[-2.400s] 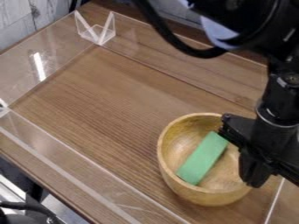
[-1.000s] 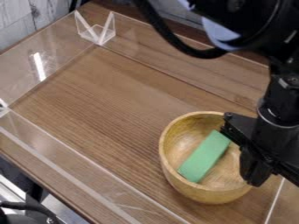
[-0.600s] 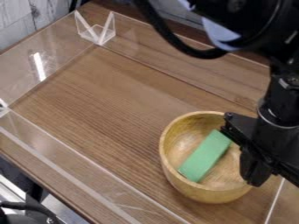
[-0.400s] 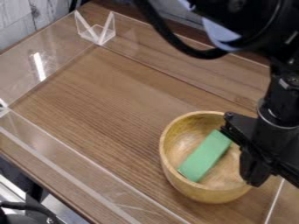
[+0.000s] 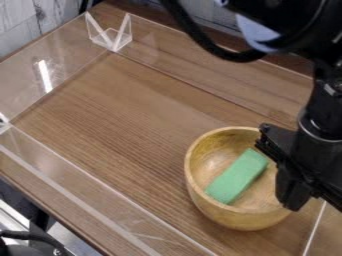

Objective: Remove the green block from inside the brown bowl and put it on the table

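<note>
Little has changed over the last couple of seconds: the tool [image 5: 291, 192] hangs over the right side of the brown bowl [image 5: 203, 157], pointing down, as it did before, and the green block [image 5: 238, 177] has barely shifted, if at all, inside the bowl. The tool's jaws are together, and the picture does not make clear whether they pinch the block's right end or merely sit beside it. My reading is that the lift has not begun, so the task is at its early stage.

The block is a plain bright green bar lying slantwise in the bowl's hollow, its far end up by the tool, its near end toward the bowl's near-left wall. The bowl is pale wood with a thick rim, sitting near the right edge of the table [image 5: 120, 110], whose long stretch to the left lies open for the set-down
</note>
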{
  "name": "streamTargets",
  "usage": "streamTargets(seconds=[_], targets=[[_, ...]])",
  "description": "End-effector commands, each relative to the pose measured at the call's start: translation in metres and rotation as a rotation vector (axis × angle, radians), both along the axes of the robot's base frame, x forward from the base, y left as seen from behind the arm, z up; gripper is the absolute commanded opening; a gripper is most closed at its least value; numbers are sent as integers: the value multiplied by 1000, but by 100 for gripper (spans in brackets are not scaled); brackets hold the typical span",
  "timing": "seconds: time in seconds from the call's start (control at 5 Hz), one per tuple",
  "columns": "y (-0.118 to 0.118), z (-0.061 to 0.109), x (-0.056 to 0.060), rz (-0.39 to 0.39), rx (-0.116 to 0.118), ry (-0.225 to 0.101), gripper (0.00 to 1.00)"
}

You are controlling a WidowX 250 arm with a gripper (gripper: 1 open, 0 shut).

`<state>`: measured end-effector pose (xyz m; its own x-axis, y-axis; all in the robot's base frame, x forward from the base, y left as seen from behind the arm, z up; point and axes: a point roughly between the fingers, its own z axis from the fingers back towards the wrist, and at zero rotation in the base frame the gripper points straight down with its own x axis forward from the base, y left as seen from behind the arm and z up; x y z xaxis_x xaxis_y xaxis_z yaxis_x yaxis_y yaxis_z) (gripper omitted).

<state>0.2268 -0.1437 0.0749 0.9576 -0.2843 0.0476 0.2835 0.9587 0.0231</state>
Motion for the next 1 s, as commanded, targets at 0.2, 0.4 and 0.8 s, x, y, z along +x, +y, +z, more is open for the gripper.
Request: streamTargets(seconds=[0.2,0.4,0.8], targets=[[-2,28,10,-12,-53,-76,0],[0,29,10,-20,-53,-72,0],[4,30,10,-30,-56,-64,100]])
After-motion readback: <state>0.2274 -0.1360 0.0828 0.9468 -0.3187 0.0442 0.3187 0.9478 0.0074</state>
